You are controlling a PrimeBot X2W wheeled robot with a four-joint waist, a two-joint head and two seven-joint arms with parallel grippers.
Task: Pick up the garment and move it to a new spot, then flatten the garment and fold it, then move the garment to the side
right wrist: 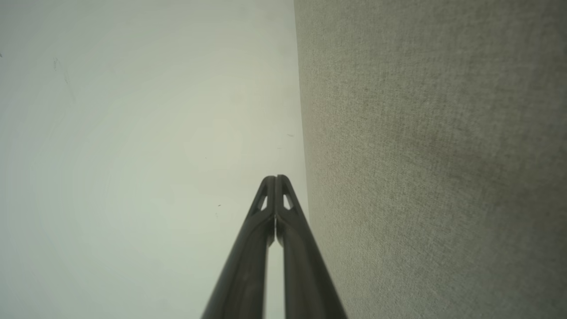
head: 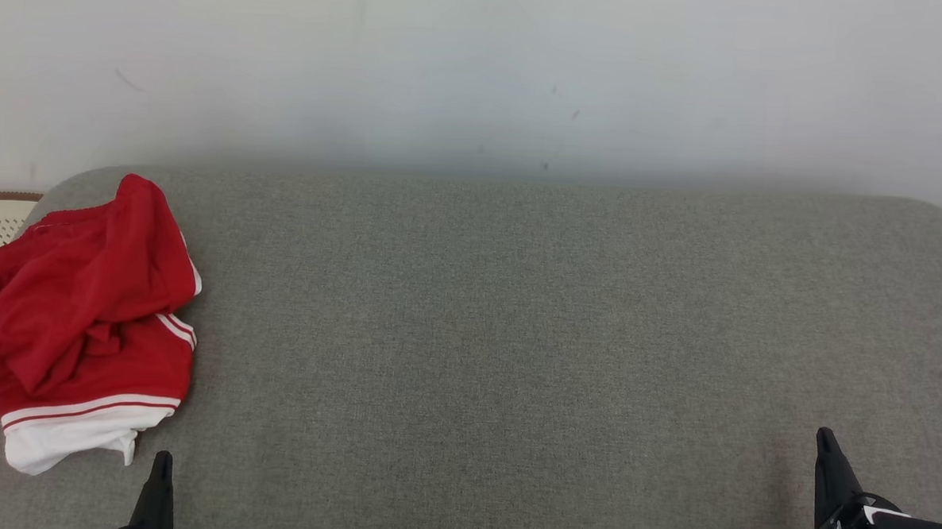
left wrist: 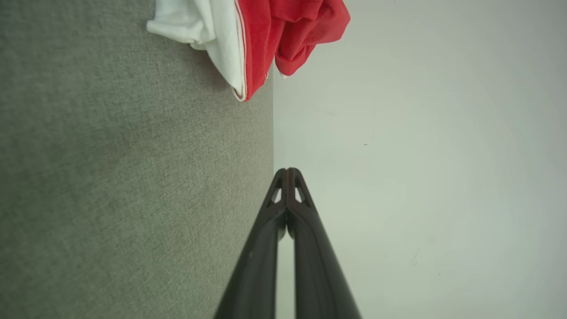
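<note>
Garment crumpled at left edge of tabletop, partly overhanging it, long axis roughly front-to-back. Left gripper just short of white hem, jaws pressed together, empty. Right gripper well apart at far right, jaws likewise closed. Left arm nearer; likely needs jaws opened first.

garment: one piece, red fabric with white panels and thin red-and-white striped trim at the hems. state: unfolded, crumpled into a loose heap with deep folds. position: far left of the grey fabric surface, by its rounded back corner; white hem nearest the front; a red part hangs past the surface's edge.
</note>
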